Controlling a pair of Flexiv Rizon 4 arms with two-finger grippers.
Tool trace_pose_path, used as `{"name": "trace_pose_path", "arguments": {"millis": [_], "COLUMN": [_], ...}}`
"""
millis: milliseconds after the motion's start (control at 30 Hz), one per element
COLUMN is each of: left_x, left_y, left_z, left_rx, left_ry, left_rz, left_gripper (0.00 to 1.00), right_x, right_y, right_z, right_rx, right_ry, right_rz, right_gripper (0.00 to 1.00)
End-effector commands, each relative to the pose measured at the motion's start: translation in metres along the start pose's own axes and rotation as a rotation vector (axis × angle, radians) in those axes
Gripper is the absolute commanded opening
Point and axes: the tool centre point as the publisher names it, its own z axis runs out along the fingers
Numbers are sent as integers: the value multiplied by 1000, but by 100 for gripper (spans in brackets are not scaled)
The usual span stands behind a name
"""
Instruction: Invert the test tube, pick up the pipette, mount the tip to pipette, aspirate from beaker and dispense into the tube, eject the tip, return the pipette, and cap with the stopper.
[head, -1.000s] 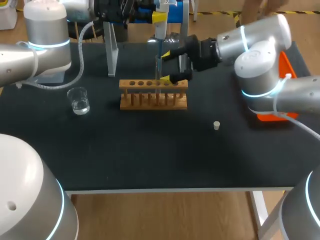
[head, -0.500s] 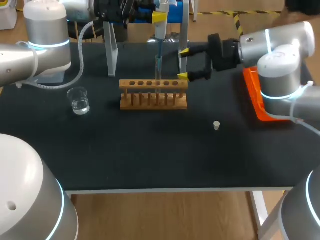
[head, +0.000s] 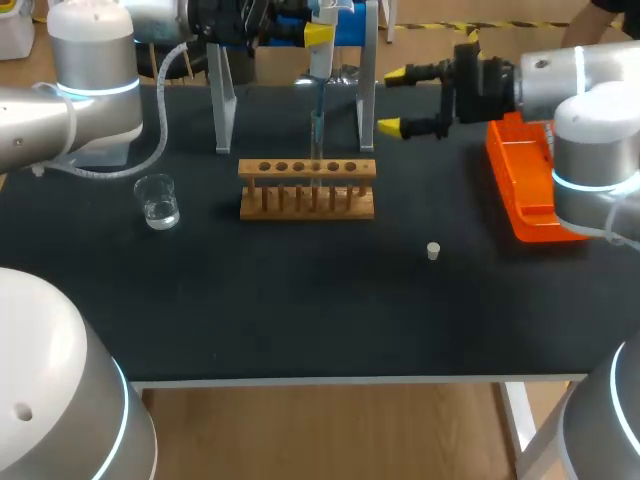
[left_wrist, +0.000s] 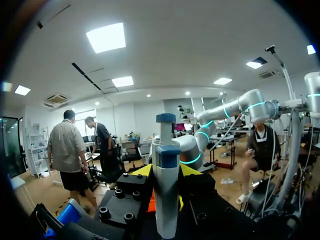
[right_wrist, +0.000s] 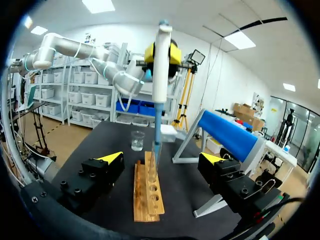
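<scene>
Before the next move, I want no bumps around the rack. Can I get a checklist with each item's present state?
1. Left gripper shut on the pipette: ok.
2. Pipette tip lined up with the test tube in the rack: ok. How far it goes in: cannot tell.
3. Right gripper open, empty and off to the side of the rack: ok.
4. Stopper lying free on the table, apart from the rack: ok.
5. Beaker upright, away from both grippers: ok.
6. Liquid already in the test tube: cannot tell.
</scene>
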Motion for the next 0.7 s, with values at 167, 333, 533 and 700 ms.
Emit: {"name": "trace_pose_path", "arguments": {"millis": [167,333,533,700], "left_x": [-2,-2,-2,-2], "left_y": [1,1,1,1], "left_z": [-1,-1,-1,-1], "left_rx": [3,3,3,3], "left_ry": [7,7,7,7], "left_rz": [1,1,1,1], "left_gripper": [0,0,0,0], "right_x": [15,14,14,12], "right_y": [57,85,116,136], "right_z": [-49,-57,-62,-61], "right_rx": [-43,-58,-77,-85], "right_ry": [-15,-3,9,18], "right_rz": [-16,-16,-18,-15], "right_gripper": [75,45,3,0]}}
